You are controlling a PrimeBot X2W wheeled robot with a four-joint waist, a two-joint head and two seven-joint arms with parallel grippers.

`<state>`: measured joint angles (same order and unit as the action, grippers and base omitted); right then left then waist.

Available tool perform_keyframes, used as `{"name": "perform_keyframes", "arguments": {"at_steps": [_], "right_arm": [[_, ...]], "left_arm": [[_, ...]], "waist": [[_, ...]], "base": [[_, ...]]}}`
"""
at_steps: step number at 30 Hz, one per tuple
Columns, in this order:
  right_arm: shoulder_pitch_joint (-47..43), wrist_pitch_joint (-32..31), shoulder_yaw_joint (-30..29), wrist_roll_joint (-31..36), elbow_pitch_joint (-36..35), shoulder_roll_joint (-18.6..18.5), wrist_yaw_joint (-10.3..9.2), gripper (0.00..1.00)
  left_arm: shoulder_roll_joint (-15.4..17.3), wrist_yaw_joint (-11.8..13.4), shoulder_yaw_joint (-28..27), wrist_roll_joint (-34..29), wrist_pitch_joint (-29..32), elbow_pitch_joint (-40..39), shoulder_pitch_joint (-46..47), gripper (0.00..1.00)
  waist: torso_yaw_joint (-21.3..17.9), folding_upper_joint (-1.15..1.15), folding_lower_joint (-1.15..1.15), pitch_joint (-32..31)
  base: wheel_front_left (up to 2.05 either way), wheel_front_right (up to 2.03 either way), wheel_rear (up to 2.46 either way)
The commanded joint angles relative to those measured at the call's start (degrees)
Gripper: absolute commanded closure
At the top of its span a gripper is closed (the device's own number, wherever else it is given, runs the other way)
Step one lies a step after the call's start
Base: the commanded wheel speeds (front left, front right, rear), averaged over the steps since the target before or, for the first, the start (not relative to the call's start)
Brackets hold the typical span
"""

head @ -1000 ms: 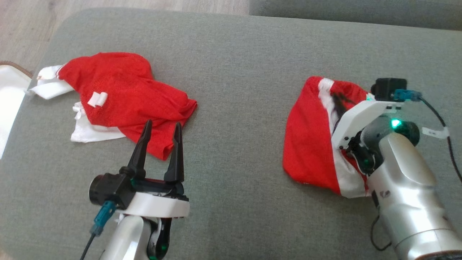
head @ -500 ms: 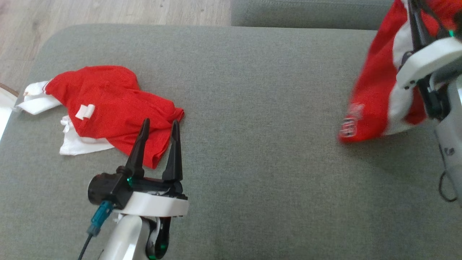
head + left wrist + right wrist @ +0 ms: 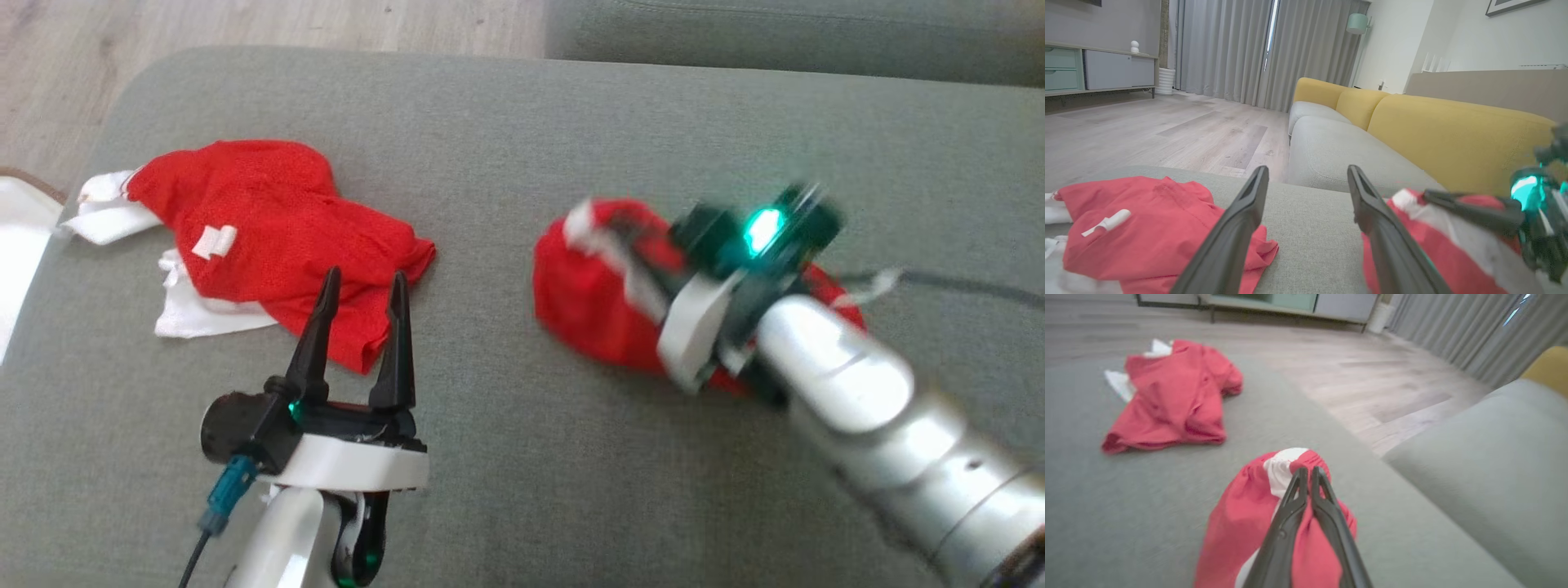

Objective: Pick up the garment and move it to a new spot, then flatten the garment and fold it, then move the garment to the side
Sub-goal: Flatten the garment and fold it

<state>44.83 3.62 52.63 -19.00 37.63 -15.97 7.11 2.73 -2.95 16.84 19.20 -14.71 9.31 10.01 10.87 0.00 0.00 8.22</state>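
Fingers (image 3: pixel 1290 506) of right gripper (image 3: pixel 1307 470) pinched tight on garment (image 3: pixel 588 302). We note: half second ago it hung high at right; now down on cushion (image 3: pixel 522 122), near centre. Relocation nearly done; release, flatten next. Left gripper (image 3: pixel 363 282) spread, empty.

You're working over a broad grey-green cushion (image 3: pixel 522 106), with pale wood floor (image 3: pixel 1147 130) beyond its far edge. Far across the room you'll see full-length grey curtains (image 3: pixel 1229 49) split by a strip of daylight, and left of them a low sideboard (image 3: pixel 1094 69) with teal drawers. At right runs a sofa with yellow backs (image 3: pixel 1453 139) and grey seats (image 3: pixel 1323 151). A mint-shaded lamp (image 3: pixel 1357 23) stands behind it, by a white wall (image 3: pixel 1396 45).
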Motion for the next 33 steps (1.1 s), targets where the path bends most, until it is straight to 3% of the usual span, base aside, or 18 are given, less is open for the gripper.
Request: {"name": "perform_keyframes", "arguments": {"at_steps": [1,2,9,17,24,27,33], "right_arm": [[-0.62,1.15,1.78,-1.79,0.26,1.86,0.37,0.96],[-0.96,1.87,3.19,-2.44,1.37,2.82,0.37,0.00],[-1.16,5.94,8.51,-7.31,7.17,6.37,0.37,0.00],[-0.18,9.50,4.47,-10.24,7.52,5.16,0.37,0.00],[-2.73,11.04,-6.71,-8.77,6.11,2.93,0.37,0.00],[-6.09,11.29,-14.12,-6.28,4.74,2.88,0.37,0.00],[-17.51,11.36,-31.12,0.86,-3.70,6.62,0.37,0.00]], "left_arm": [[0.15,0.18,-1.41,0.28,-0.29,-1.57,1.24,0.00],[0.15,0.21,-1.42,0.22,-0.29,-1.51,1.29,0.00],[0.15,0.30,-2.28,-0.06,-0.29,-1.49,1.04,0.00],[0.15,0.45,-3.60,-0.49,-0.29,-2.07,0.34,0.00],[0.15,0.11,-4.25,-1.27,-0.29,-2.56,-0.03,0.00],[0.15,0.03,-4.71,-1.61,-0.29,-2.86,-0.34,0.00],[0.15,-0.57,-4.83,-1.91,-0.29,-3.22,-0.73,0.00]], "waist": [[0.58,0.00,0.00,0.12],[0.81,0.00,0.00,0.12],[1.12,0.00,0.00,-0.04],[-1.88,0.00,0.00,-1.03],[-4.82,0.00,0.00,-2.15],[-6.35,0.00,0.00,-2.43],[-9.02,0.00,0.00,-2.52]], "base": [[0.00,0.00,0.00],[0.00,0.00,0.00],[0.00,0.00,0.00],[0.00,0.00,0.00],[0.00,0.00,0.00],[0.00,0.00,0.00],[0.00,0.00,0.00]]}}
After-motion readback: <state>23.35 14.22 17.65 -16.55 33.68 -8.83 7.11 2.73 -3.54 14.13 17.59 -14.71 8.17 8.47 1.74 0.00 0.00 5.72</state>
